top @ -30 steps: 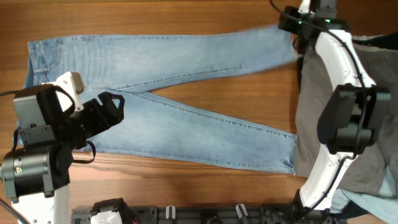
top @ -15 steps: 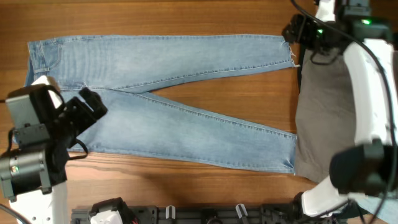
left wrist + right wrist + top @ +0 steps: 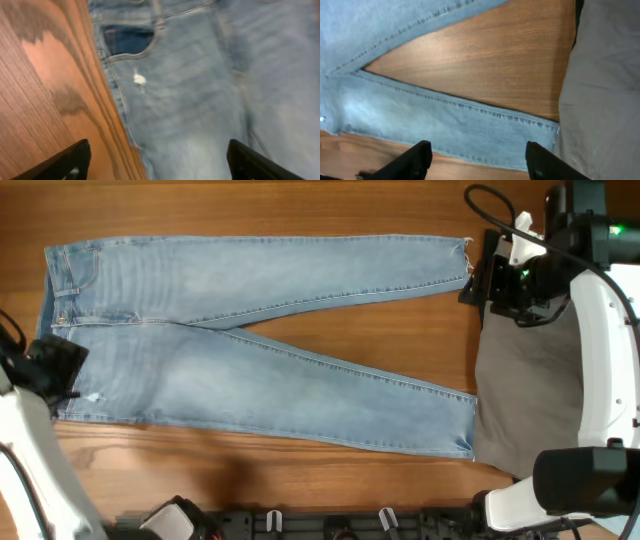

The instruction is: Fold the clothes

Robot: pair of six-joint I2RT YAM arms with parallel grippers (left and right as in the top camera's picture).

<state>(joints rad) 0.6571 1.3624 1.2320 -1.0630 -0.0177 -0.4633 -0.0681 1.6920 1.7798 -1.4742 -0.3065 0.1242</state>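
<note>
Lying flat on the wooden desk (image 3: pixel 300 210), the light-blue jeans (image 3: pixel 250 310) have their waistband at the left. Both legs run to the right, parted in a narrow V with bare wood between them. The upper leg ends in a frayed hem (image 3: pixel 467 260). The lower leg slants down and its end meets the left edge of the grey-khaki trousers (image 3: pixel 530 400), which lie spread out flat at the right side of the desk.

The left pincer (image 3: pixel 160 165) hangs at the left edge of the jeans, by the hip below the waistband. Its fingers are spread wide with nothing between them. Its wrist view shows a pocket opening (image 3: pixel 127 40), a small white worn spot (image 3: pixel 139 78) just under it, and the side seam running along the wood.

The right pincer (image 3: pixel 477 162) sits just beside the frayed hem, over the top edge of the grey-khaki trousers. It is also spread apart and holds nothing. Its camera looks across the wedge of wood to the lower leg, with the grey cloth filling the right of the view.
</note>
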